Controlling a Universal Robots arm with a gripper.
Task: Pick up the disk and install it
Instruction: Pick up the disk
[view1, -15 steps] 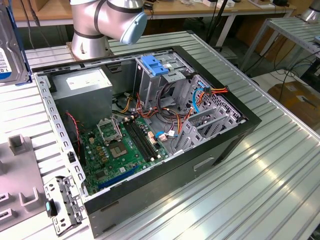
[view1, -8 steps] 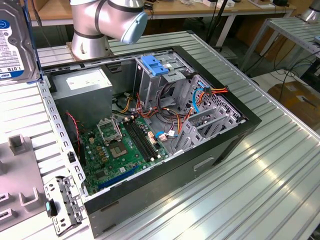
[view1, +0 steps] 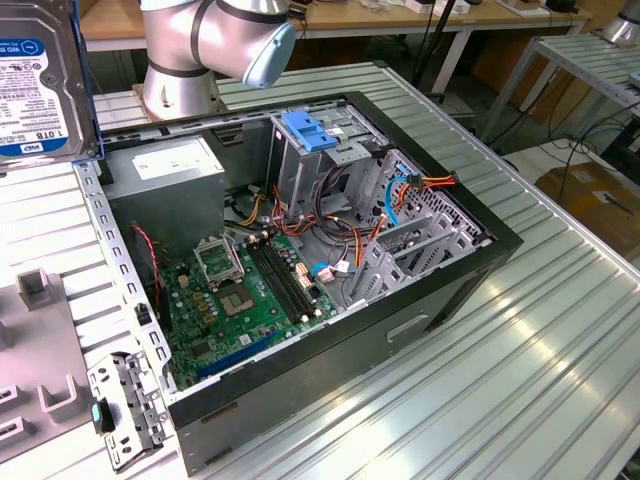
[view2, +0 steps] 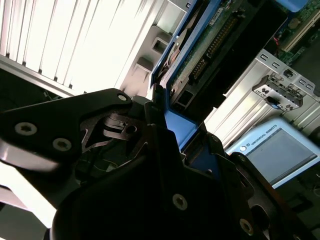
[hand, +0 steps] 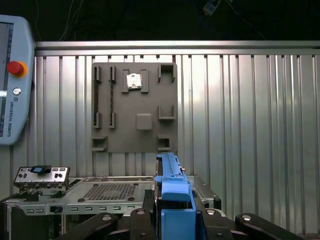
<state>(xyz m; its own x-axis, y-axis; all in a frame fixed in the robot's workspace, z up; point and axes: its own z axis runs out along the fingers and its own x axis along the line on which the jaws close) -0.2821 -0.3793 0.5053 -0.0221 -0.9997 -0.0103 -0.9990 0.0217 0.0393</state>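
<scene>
My fingers (hand: 148, 202) clamped the disk (view1: 40, 80) by its blue rail (hand: 172, 200); I reckoned it needed squaring to the drive cage (view1: 300, 185), well apart from them.

Silver-grey tubular robot arm (view1: 200, 45) with a pale blue joint cap (view1: 268, 50), at the top of the exterior view: one thick joint lies roughly level above an upright silver cylinder. Black metal gripper (hand: 174, 215) with bolted linkage arms spread to either side in the first wrist view; its fingers (view2: 144, 114) press on opposite faces of the flat silver-grey metal disk with a blue plastic rail (hand: 170, 175), which stands edge-on between them. In the second wrist view the gripper's black body and screw heads occupy the foreground.
</scene>
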